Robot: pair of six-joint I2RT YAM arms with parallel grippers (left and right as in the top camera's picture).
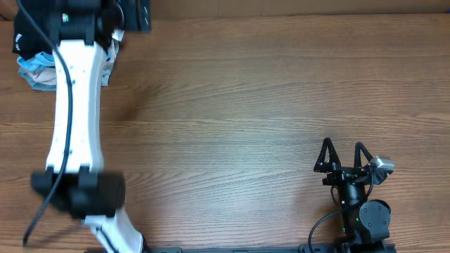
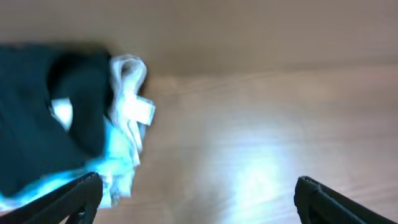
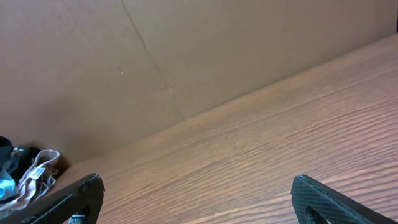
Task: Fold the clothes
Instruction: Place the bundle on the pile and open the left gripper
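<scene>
Left end effector (image 2: pixel 198 199), wide and empty, hovers near the shirt (image 2: pixel 37 124) at the table's (image 2: pixel 261 137) ten o'clock; closing now would catch only air.

Your T-shirt (image 2: pixel 43 124) lies in the far left corner of the table (image 1: pixel 246 105), on top of other garments (image 2: pixel 127 124) that stick out to its right. Your left gripper (image 2: pixel 199 193) hangs by the heap's right edge (its arm (image 1: pixel 74 105) stretches up the table's left side). Your right gripper (image 1: pixel 344 151) sits near the front right, well apart. A wall (image 3: pixel 93 62) stands behind the table.
</scene>
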